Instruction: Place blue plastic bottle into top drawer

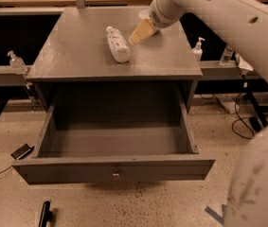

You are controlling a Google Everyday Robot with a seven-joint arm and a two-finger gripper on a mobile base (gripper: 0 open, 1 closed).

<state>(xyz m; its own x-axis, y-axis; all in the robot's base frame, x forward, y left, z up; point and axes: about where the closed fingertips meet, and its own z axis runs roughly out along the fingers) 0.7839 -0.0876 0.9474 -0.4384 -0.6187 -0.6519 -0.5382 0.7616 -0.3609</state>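
Note:
The blue plastic bottle, whitish with a speckled label, lies on its side on top of the grey cabinet, cap pointing to the back. My gripper, tan at its tip, hangs just right of the bottle's upper end, close to it but apart from it. The white arm reaches in from the upper right. The top drawer is pulled wide open below, with nothing inside it and a small knob on its front panel.
Pump dispenser bottles stand on side ledges at the left and right, with a small water bottle beside the right one. A dark flat object and cables lie on the floor. My body fills the lower right.

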